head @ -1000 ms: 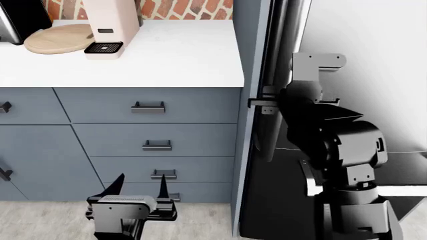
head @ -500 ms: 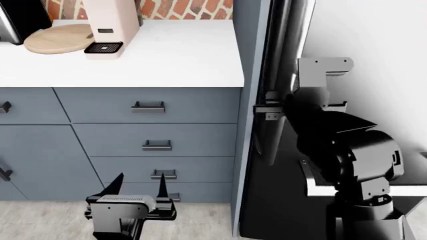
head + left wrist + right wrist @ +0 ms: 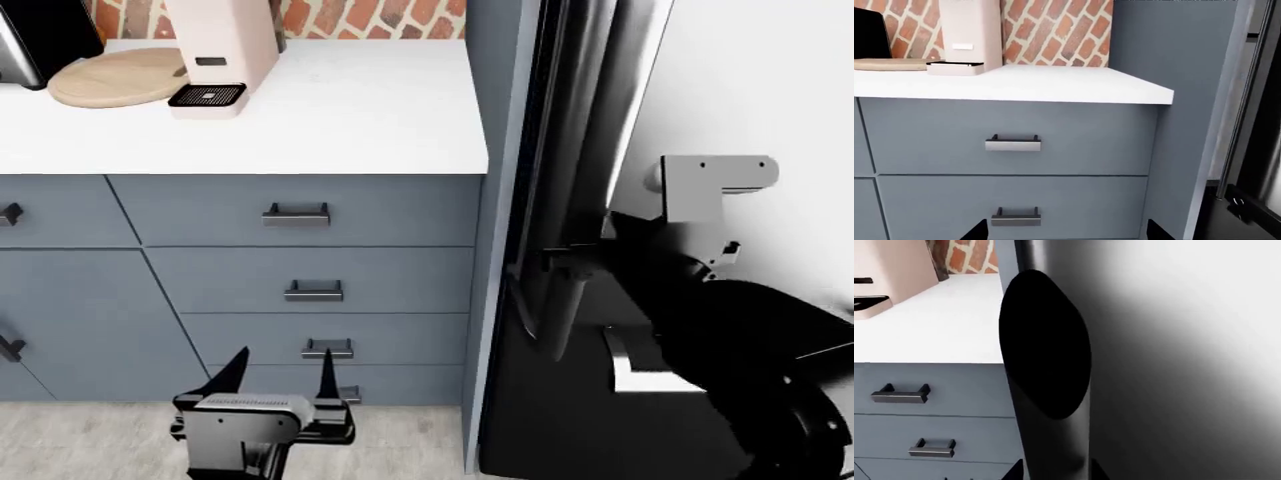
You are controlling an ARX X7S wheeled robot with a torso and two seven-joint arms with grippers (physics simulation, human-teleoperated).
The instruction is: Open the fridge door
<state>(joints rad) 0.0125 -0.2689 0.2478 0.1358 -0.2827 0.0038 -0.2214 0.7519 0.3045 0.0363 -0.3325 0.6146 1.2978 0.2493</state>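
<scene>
Pulling well means drawing the right gripper point(image 3: 558, 262) back in an arc about the far hinge; its jaws look clamped on the bar handle point(image 3: 1054, 430) of the fridge door point(image 3: 747, 90), right of the cabinet drawers point(image 3: 300, 260), while the left gripper point(image 3: 274, 385) idles low, jaws wide

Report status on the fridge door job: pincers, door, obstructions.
Right pincer at the fridge door bar handle, grip unclear. Left pincer open, idle by cabinet drawers. Nothing seen in the way.

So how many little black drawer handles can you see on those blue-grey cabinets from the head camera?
6 at least: four stacked in the middle column, the lowest partly behind the left gripper, and two cut off at the left edge.
</scene>
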